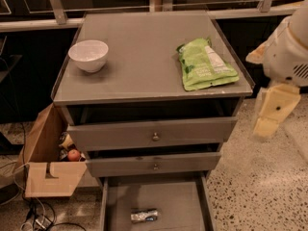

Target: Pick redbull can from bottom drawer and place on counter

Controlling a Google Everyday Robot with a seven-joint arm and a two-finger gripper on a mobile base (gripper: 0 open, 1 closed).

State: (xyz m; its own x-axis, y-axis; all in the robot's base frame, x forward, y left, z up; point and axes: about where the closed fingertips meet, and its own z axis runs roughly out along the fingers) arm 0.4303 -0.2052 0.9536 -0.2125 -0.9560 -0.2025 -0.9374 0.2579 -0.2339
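In the camera view, I saw the counter (139,66) as the grey top of a three-drawer cabinet. A white bowl (88,55) stood near its left edge and a green snack bag (206,65) lay flat near its right edge, the two well apart. Below the counter, the two knobbed drawers (155,136) were only slightly out, and the bottom drawer (159,196) was pulled well out. The redbull can (144,216) lay on its side on that drawer's floor, clear of both side walls, with nothing touching it. The gripper (269,119) hung off the counter's right side, higher than the counter top and above the speckled floor (245,186); I could not tell whether it was open or closed. A cardboard box (48,172) sat on the floor to the counter's left.
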